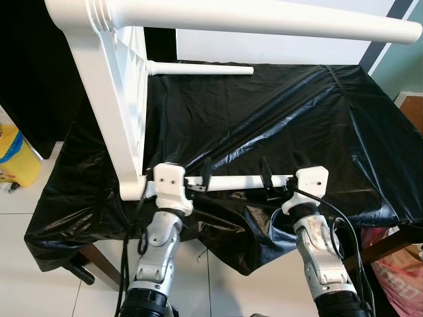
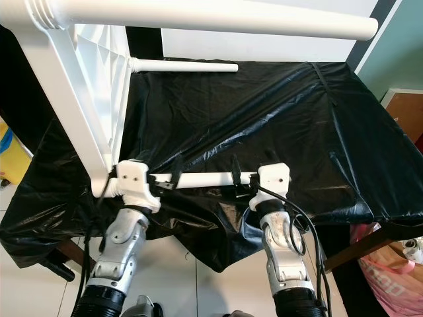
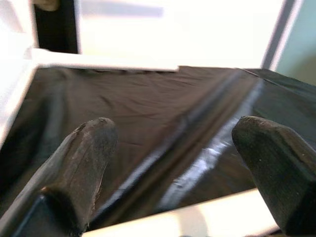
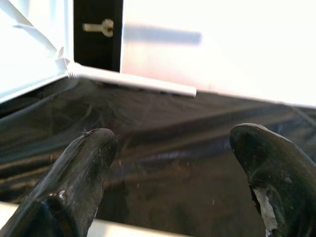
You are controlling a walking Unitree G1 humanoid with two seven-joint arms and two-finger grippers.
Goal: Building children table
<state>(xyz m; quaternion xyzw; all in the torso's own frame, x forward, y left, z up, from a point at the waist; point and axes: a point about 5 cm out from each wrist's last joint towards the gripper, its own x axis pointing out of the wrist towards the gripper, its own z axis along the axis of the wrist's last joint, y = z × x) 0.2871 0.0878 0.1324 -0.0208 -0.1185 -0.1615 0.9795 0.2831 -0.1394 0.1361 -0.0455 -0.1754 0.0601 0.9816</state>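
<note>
Bench (image 1: 317, 112), draped in black plastic sheet (image 1: 277, 218), is the landmark. White tabletop (image 1: 112, 99) stands on edge at its left side, legs sticking out sideways: top leg (image 1: 264, 16), far leg (image 1: 201, 68), and near leg (image 1: 241, 181) along the bench's front edge. Left pincer (image 1: 203, 176) and right pincer (image 1: 266, 178) reach out over that near leg, fingers spread, not holding it.

- White table (image 1: 109, 99): tipped on its side on the black sheet, top upright.
- Three round white legs (image 1: 277, 20) visible, sticking out level.
</note>
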